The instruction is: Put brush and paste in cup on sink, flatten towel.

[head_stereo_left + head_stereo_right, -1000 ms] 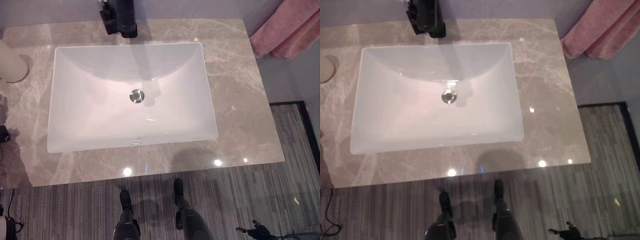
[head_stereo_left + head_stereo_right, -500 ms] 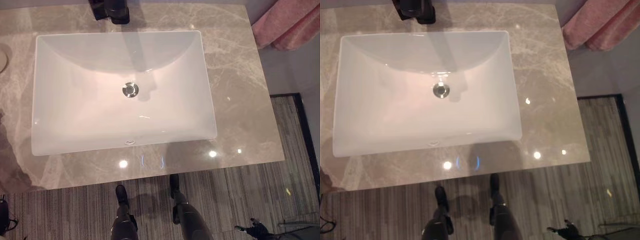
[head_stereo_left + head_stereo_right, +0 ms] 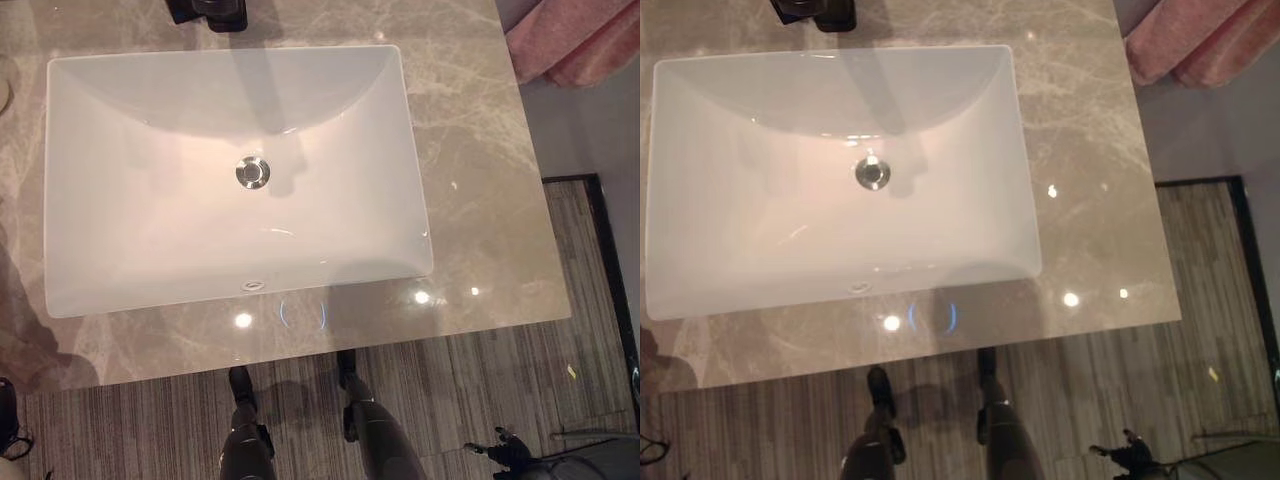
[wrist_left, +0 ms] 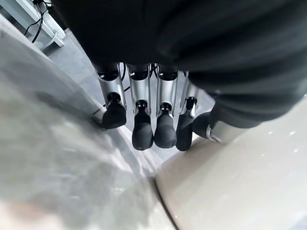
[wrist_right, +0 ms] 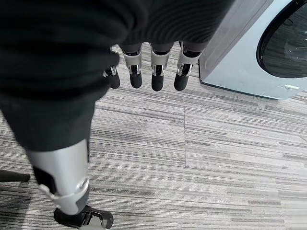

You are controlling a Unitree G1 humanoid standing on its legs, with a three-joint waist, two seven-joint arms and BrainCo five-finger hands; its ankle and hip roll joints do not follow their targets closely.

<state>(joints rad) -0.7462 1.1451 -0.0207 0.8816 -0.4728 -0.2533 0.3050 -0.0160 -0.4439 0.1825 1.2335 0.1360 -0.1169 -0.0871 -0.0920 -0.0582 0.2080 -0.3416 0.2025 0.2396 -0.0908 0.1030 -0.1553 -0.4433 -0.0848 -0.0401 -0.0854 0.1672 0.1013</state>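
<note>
Left hand: my left hand [image 4: 144,125] is held level with its fingers curled nearly shut, holding nothing. Its dark tips are pointing sideways beside the grey marble edge.
Right hand: my right hand [image 5: 153,73] is hanging low over the striped floor [image 5: 192,158], fingers relaxed and empty, with a washing machine [image 5: 259,48] standing just beyond it.
Towel, position: the pink towel [image 3: 570,40] is hanging bunched past the far right corner of the marble counter [image 3: 480,200], off the slab.
Towel, direction: it is lying up and to the right of both hands. I am judging the right arm to be the nearer one.
Towel, axis: its folds are running slantwise, from the far right down toward the counter corner. The rest is running out of frame.
Towel, look: thick, soft, rumpled in two rolls, not yet flat.
Cup: a cream, smooth, rounded body [image 4: 249,182] is sitting right beside my left fingertips. I am reading it as the cup, though I cannot be sure.
Brush and paste: I cannot tell where they are lying.
Sink: the white basin [image 3: 100,260] is lying bare around its drain [image 3: 252,172], and the black faucet [image 3: 210,12] is standing at its far rim.
</note>
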